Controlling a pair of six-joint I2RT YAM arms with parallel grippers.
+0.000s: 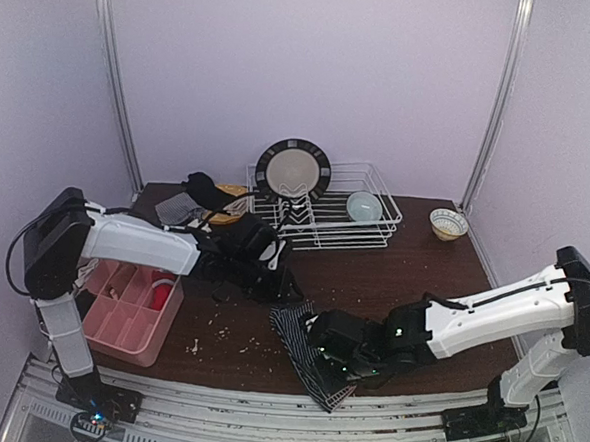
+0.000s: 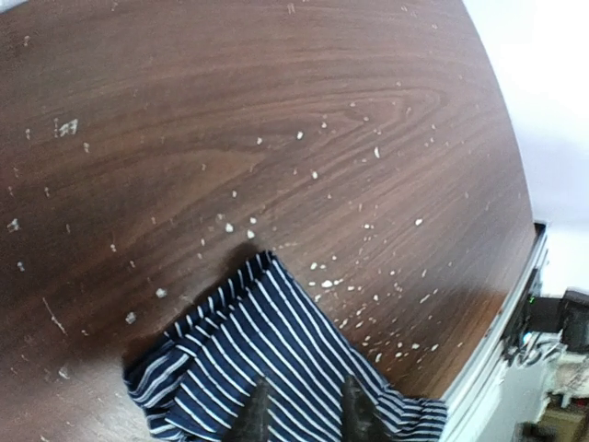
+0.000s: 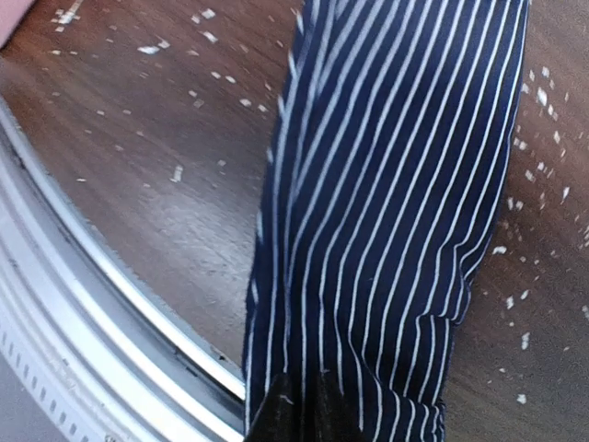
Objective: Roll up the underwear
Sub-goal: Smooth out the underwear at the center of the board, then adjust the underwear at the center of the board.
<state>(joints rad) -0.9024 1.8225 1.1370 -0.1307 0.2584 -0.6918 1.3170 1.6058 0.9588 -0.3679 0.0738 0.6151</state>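
Observation:
The navy-and-white striped underwear [image 1: 312, 357] lies as a long folded strip near the table's front edge, one end hanging over the rail. My right gripper [image 1: 327, 351] sits over its middle. In the right wrist view its fingertips [image 3: 299, 414] stand nearly together, shut on a pinch of the striped cloth [image 3: 396, 184]. My left gripper [image 1: 279, 283] is at the strip's far end. In the left wrist view it [image 2: 306, 414] is open, fingers apart just above the striped cloth [image 2: 267, 341], nothing between them. A red underwear [image 1: 160, 295] lies in the pink tray.
The pink compartment tray [image 1: 119, 320] stands at the front left. Grey and black cloths [image 1: 191, 205] lie at the back left. A wire dish rack [image 1: 370, 231] with a plate [image 1: 293, 169] and a blue bowl [image 1: 364, 205] is behind; another bowl [image 1: 448, 223] sits right. Crumbs dot the wood. The metal rail [image 3: 92, 304] borders the front.

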